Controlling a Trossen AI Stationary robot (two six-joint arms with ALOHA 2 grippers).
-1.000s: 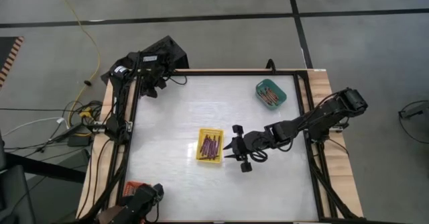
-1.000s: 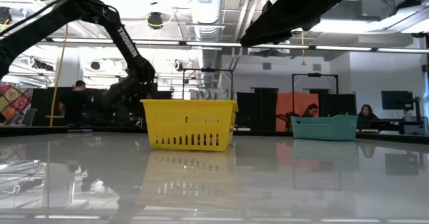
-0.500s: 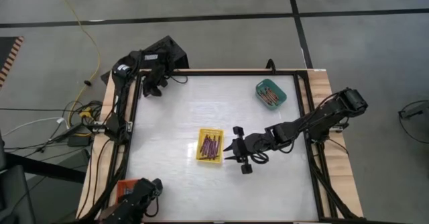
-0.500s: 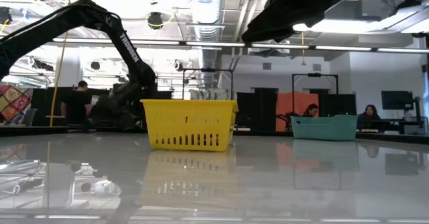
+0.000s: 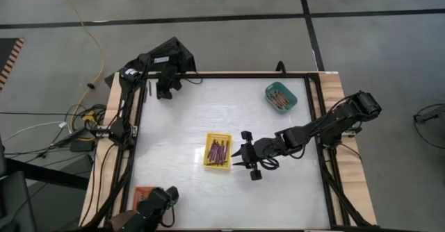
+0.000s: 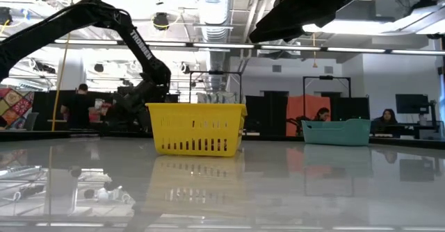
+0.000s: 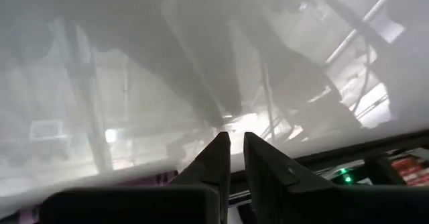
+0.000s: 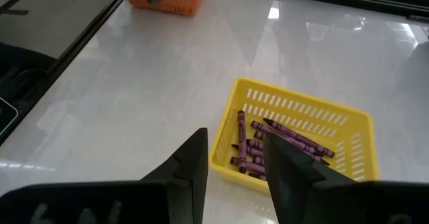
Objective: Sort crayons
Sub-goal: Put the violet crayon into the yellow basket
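Purple crayons (image 8: pixel 268 143) lie in the yellow tray (image 5: pixel 217 151) at the table's middle. Reddish-brown crayons (image 5: pixel 279 98) lie in the teal tray (image 5: pixel 280 96) at the far right. My right gripper (image 5: pixel 238 157) hovers open just right of the yellow tray, pointing at it, with nothing between its fingers (image 8: pixel 191 163). My left gripper (image 5: pixel 167 87) is at the table's far left corner. In the left wrist view its fingers (image 7: pixel 218 158) stand almost together over bare table, with nothing between them. A thin dark stick (image 5: pixel 148 87) lies on the table's left frame beside it.
An orange tray (image 5: pixel 142 192) stands at the near left corner, partly under a dark device (image 5: pixel 156 204). A black frame (image 5: pixel 136 142) rims the table. In the low view, people sit at desks (image 6: pixel 381 117) in the room beyond.
My left gripper has gone along the far edge toward the table's right, and the thin dark stick on the left frame now shows. The dark device at the near left corner has shifted a little to the right. My right arm has kept still.
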